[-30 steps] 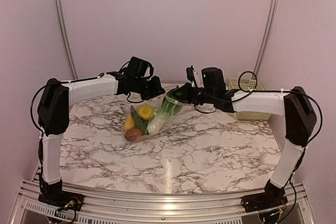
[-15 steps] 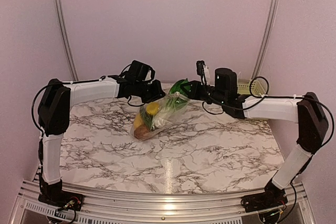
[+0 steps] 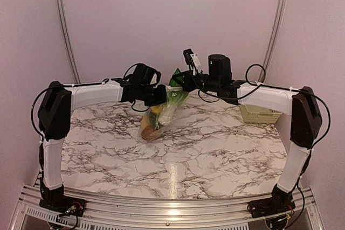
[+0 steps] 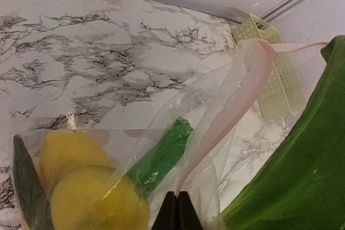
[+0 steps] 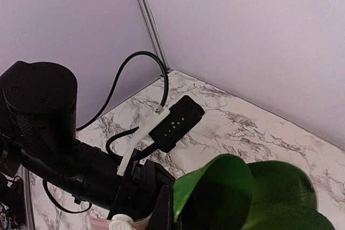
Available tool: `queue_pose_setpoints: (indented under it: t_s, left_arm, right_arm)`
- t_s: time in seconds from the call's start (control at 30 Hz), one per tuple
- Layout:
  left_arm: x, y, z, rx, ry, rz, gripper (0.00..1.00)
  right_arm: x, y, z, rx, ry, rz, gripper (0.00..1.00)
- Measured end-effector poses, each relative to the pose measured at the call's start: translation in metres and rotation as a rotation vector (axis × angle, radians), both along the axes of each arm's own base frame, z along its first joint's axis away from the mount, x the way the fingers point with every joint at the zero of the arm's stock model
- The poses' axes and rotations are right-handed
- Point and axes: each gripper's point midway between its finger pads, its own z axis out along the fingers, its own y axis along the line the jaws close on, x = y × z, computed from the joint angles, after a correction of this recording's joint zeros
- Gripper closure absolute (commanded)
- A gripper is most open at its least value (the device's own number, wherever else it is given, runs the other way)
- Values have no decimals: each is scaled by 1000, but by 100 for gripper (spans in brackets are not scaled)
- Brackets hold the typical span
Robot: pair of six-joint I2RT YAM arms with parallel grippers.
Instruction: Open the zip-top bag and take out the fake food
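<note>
Since half a second ago my right gripper (image 3: 180, 83) has risen and swung in closer to my left gripper (image 3: 160, 96), so the bag (image 3: 156, 122) hangs steeper between them, its lower end just at the table (image 3: 215, 149). My left fingers are pinched tight on the plastic below the zip strip (image 4: 245, 87). My right fingers are pressed together at the bag's mouth against the leafy green (image 4: 302, 160); I cannot tell whether plastic or leaf sits between them. Inside, the lemon (image 4: 89, 200) and green pod (image 4: 161, 157) crowd together, with the brown piece (image 3: 151, 134) lowest. My right arm now clears more of the basket (image 3: 260, 115) at the far right. The table is white marble with grey veins, against a pale lilac wall (image 3: 172, 20)
</note>
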Motion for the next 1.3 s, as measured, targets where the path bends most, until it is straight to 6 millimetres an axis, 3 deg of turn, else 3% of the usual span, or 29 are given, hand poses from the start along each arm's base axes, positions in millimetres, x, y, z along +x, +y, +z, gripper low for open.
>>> queue_pose_setpoints:
  t_s: [0.3,0.43,0.53,0.63,0.8,0.9,0.93,1.1,1.3]
  left_arm:
    - [-16,5,3,45,-41,-68,100]
    - [-18,2,7,62,-56,-103,68]
    - [-13,11,6,47,-41,-93,51]
    - [-10,37,2,26,-2,-57,36]
    - [17,93,8,8,17,63,26]
    - [35,117,-3,19,46,121,25]
    - [39,118,-5,22,51,126,25]
    - [43,107,-51,57,129,109,33]
    - [38,97,-93,54,225,92,75]
  right_arm:
    - [3,-9,-35,-178,13,24,100]
    - [5,8,-28,-169,-4,71,100]
    - [2,9,-23,-154,-8,81,100]
    - [-5,-5,-33,-142,18,75,100]
    - [-16,-33,-71,-152,118,60,100]
    - [-20,-45,-83,-139,136,48,100]
    - [-21,-49,-82,-134,134,42,100]
    - [-30,-54,-83,-125,126,41,100]
    - [-32,-57,-85,-123,118,35,100]
